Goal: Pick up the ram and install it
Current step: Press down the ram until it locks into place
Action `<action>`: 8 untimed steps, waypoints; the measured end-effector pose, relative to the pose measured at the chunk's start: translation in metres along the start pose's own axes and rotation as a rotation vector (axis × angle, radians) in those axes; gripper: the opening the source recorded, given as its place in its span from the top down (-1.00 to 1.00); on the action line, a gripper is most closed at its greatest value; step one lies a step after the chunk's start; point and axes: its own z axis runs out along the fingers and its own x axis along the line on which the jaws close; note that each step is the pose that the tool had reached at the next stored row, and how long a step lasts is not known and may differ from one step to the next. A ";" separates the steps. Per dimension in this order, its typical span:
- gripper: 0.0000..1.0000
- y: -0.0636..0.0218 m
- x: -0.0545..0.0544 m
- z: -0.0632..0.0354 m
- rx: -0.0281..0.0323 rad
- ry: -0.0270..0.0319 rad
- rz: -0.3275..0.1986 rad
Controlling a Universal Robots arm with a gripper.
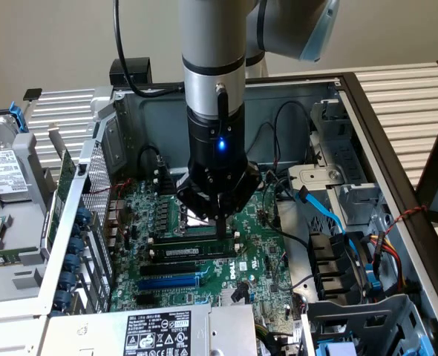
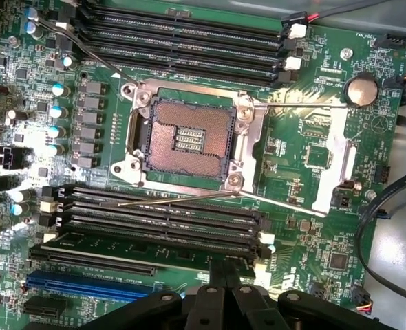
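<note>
The gripper is seen closed, fingertips pressed down on the ram, which is seated in a memory slot with its long axis running along the slot bank (parallel to the blue expansion slot). The open computer case holds the motherboard. The empty processor socket is revealed in the wrist view.

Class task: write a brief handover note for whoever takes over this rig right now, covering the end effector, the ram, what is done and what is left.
End effector: shut, fingertips pressing down on the ram's top edge.
The ram: standing on edge in a black memory slot, beside the blue expansion slot, inside the open computer case.
Done: the ram has been picked up and placed in the slot.
Left: whether it is fully seated and the end clips are latched cannot be told; check that.
</note>
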 end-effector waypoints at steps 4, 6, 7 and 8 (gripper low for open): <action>0.80 -0.0001 0.000 0.0014 0.0000 0.0009 0.014; 0.80 -0.0002 0.000 0.0020 -0.0004 0.0010 0.016; 0.80 -0.0001 0.000 0.0024 -0.0007 0.0009 0.017; 0.80 -0.0001 0.000 0.0027 -0.0006 0.0010 0.017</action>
